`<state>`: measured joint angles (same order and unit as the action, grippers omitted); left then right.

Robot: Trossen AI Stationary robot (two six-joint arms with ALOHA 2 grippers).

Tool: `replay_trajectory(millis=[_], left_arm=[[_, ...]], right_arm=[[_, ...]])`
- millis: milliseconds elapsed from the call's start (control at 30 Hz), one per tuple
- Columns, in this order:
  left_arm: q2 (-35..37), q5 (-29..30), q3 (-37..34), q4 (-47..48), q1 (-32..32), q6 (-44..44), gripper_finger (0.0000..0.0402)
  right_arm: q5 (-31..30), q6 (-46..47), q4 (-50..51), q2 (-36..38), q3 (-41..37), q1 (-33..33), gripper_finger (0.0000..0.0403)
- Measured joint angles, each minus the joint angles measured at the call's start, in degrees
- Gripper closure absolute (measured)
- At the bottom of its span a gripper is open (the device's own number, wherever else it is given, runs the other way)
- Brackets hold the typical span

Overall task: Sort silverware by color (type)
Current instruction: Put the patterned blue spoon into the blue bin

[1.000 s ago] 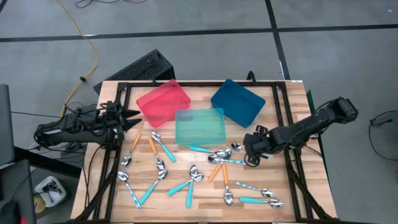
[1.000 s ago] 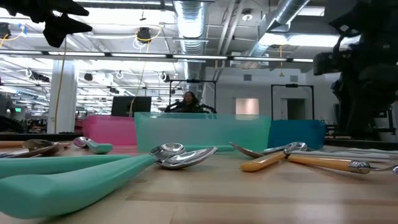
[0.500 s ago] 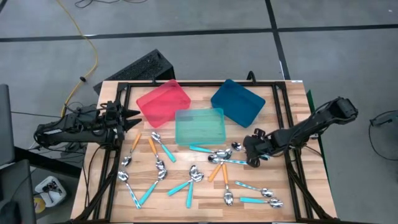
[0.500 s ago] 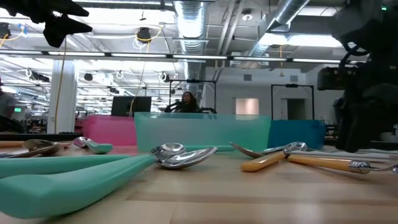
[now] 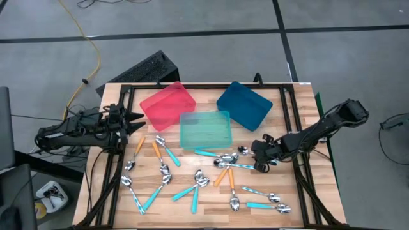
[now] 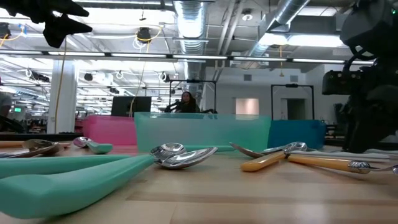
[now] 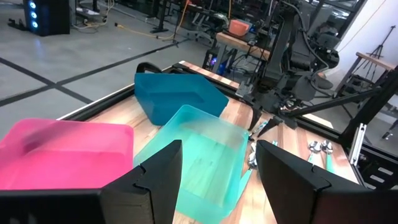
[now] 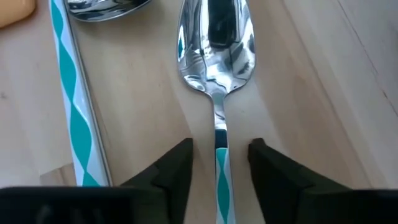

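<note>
On the table (image 5: 319, 191), right pincer (image 8: 217, 162) straddles a striped spoon (image 8: 216, 43).

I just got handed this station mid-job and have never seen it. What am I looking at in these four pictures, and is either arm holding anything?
Two dark robot arms work at a wooden table. One picture looks straight down, one looks level across the tabletop, and two come from cameras on the wrists. Scattered spoons with orange, teal or striped handles lie beside a red tray, a teal tray and a blue tray. The left gripper waits open above the table's left edge, holding nothing. The right gripper is low over the table, its fingers either side of a striped spoon's handle, not yet clamped.
</note>
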<state>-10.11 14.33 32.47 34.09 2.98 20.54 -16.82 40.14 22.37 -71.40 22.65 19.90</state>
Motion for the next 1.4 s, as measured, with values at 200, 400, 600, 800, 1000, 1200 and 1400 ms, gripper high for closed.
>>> replay_trajectory(millis=[200, 400, 600, 800, 1000, 1200, 1400], left_arm=[[0.0, 0.0, 0.0, 0.02, 0.0, 0.08, 0.0212], [0.0, 0.0, 0.0, 0.04, 0.0, 0.08, 0.0212], [0.0, 0.0, 0.0, 0.04, 0.01, 0.08, 0.0212], [0.0, 0.01, 0.0, 0.09, 0.01, 0.07, 0.0212], [0.0, 0.64, 0.0, 0.12, 0.0, -0.6, 0.0212], [0.02, 9.99, 0.02, -1.29, 0.02, 4.28, 0.0212], [0.02, 11.98, 0.02, 1.06, 0.02, 1.45, 0.0212]], right_arm=[[0.09, 0.57, 0.62, -0.02, 0.0, -0.02, 0.0306], [0.59, 0.55, 0.78, -0.04, -0.02, -0.02, 0.0346], [0.92, 0.45, 0.9, -0.13, 0.54, -0.04, 0.0354], [0.98, -0.06, 1.2, 0.17, 2.12, -0.04, 0.0355], [1.04, 3.74, 1.08, 0.2, 2.19, -0.04, 0.0354], [1.25, 5.33, 0.96, 0.22, 2.23, -0.11, 0.0354], [-0.69, 5.49, 0.98, 0.09, 2.25, 0.63, 0.0354]])
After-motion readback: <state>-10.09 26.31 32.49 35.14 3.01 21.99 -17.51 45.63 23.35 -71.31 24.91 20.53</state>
